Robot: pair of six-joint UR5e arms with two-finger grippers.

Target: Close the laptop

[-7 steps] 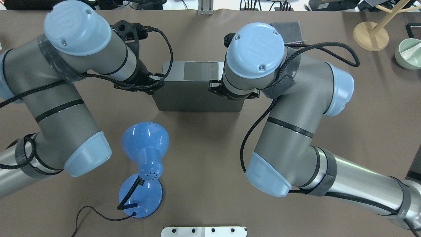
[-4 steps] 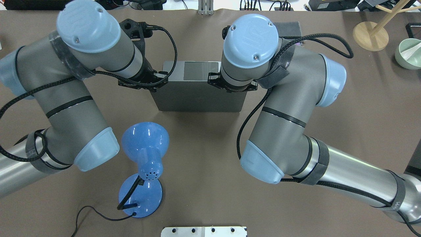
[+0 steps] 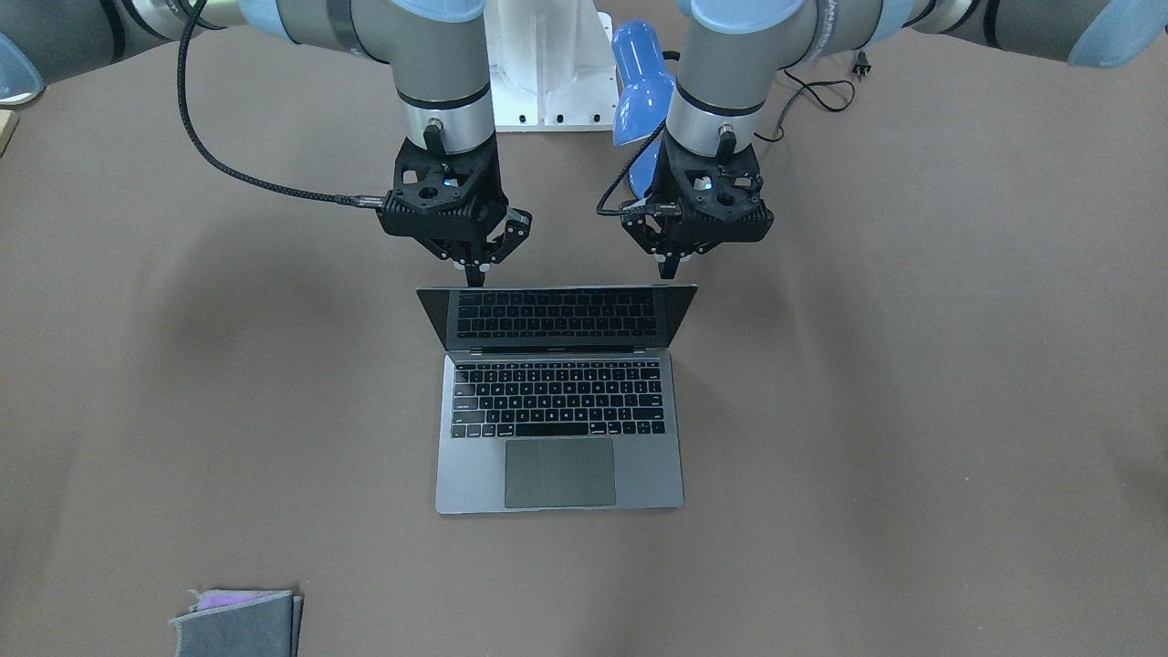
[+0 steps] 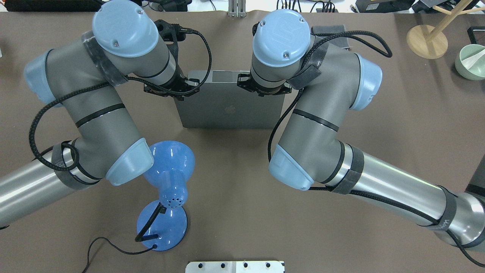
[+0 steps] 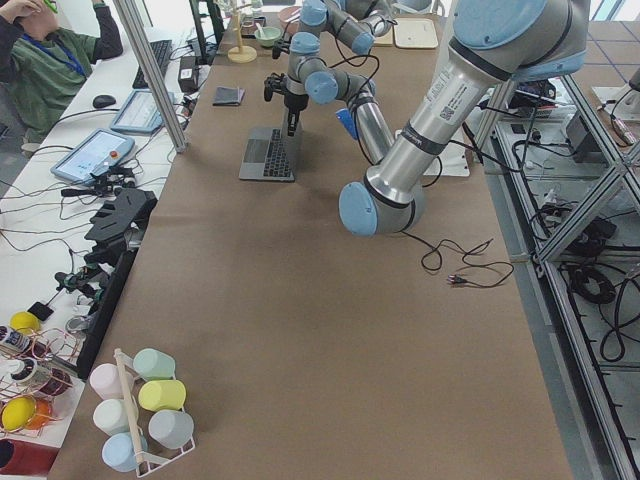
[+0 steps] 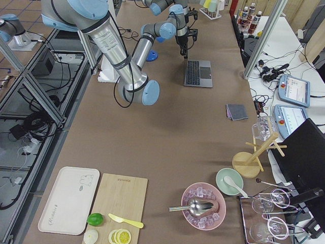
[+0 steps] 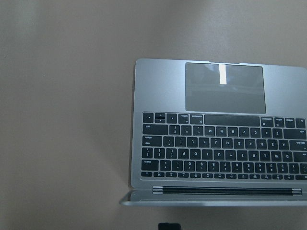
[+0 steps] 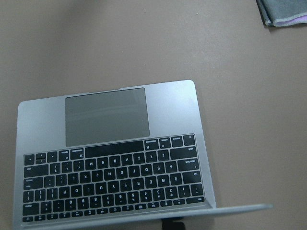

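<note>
The space-grey laptop [image 3: 559, 473] lies open in the middle of the table, its lid leaning partway forward over the black keyboard. From overhead the lid [image 4: 231, 106] shows its apple logo and hides most of the base. My left gripper [image 3: 666, 267] is shut, with its tips at the lid's top edge near one corner. My right gripper [image 3: 474, 274] is shut, with its tips at the top edge near the other corner. Both wrist views look down on the keyboard [image 7: 220, 143] and the trackpad [image 8: 105, 115].
A blue desk lamp [image 4: 166, 170] with its cord stands on the robot's side of the laptop, by the left arm. A folded grey cloth [image 3: 242, 625] lies at the far edge. A wooden stand [image 4: 426, 41] and a green bowl [image 4: 470, 60] are at the far right.
Both arms have moved forward, away from the robot. The lid has tilted further down over the base, so the trackpad strip has shrunk and the apple logo has come into view.
</note>
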